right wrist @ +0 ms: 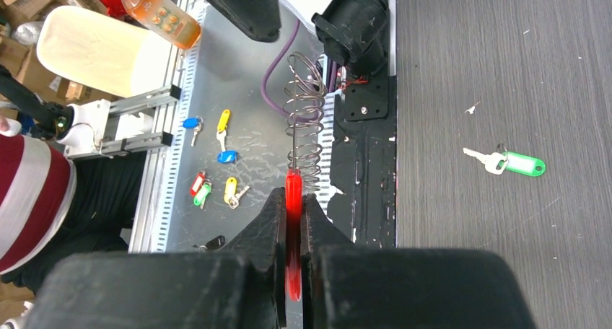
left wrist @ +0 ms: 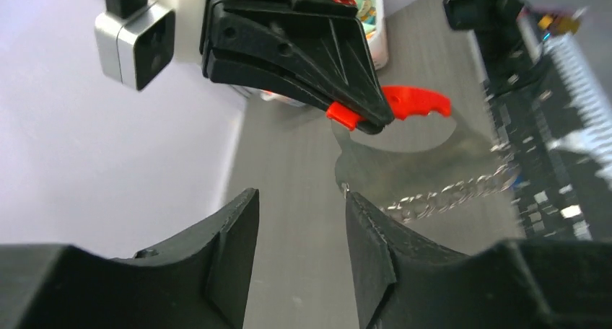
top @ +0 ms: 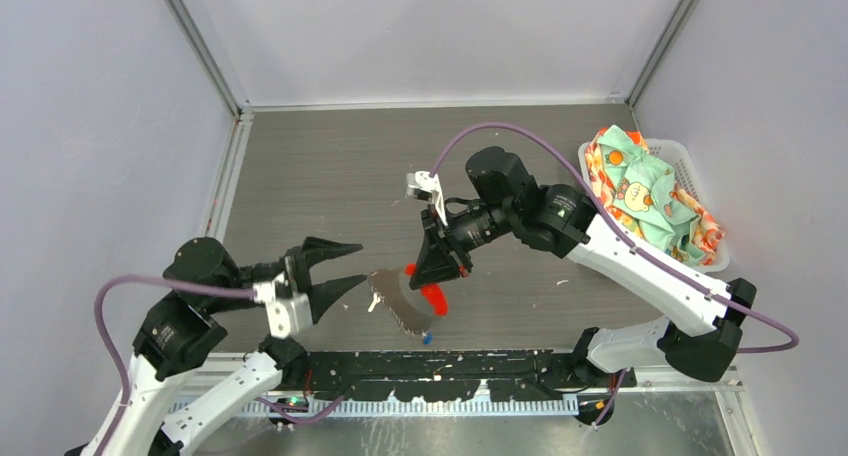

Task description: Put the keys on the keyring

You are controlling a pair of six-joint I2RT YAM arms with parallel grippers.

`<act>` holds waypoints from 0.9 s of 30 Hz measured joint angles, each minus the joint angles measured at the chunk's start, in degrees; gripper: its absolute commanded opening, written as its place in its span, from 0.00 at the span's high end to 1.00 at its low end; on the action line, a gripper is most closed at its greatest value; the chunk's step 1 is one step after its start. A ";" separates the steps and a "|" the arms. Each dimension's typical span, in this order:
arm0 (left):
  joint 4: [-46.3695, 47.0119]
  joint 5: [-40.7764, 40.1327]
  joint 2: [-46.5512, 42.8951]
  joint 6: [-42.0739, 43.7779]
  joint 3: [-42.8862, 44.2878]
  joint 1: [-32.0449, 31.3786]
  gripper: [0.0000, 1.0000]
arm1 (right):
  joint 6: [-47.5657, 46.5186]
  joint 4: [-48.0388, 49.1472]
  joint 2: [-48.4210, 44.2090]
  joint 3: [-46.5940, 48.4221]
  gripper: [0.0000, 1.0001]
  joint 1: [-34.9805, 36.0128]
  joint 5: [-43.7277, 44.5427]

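My right gripper [right wrist: 291, 197] is shut on the red loop [right wrist: 291, 221] of the keyring, and its silvery chain [right wrist: 306, 127] hangs away from the fingertips. From above, the red loop [top: 433, 298] and chain [top: 397, 306] hang just above the table's near edge under the right gripper [top: 440, 274]. A small blue bit [top: 427, 338] shows at the chain's lower end. A green-headed key [right wrist: 516, 163] lies alone on the table. My left gripper [top: 348, 266] is open and empty, just left of the chain. In its own view the chain [left wrist: 447, 195] passes the right fingertip [left wrist: 357, 206].
A white basket [top: 722, 246] of coloured packets stands at the right wall. Several coloured keys [right wrist: 209, 156] lie on the metal shelf below the table's near edge. A black strip [top: 450, 364] runs along that edge.
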 measured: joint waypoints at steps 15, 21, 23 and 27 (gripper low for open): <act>-2.36 -2.40 9.01 -33.88 4.28 0.00 0.37 | -3.58 -5.79 0.31 2.51 0.99 0.00 0.52; -4.02 -2.95 11.98 -46.29 2.67 0.07 0.45 | -5.11 -6.99 0.22 2.51 0.99 0.00 1.33; -3.98 -2.54 11.91 -50.01 1.09 0.59 0.58 | -5.40 -7.10 0.17 2.51 0.99 -0.02 1.79; -3.10 1.03 11.76 -58.18 -1.07 2.84 0.74 | -5.99 -7.45 0.04 2.51 0.99 -0.09 2.82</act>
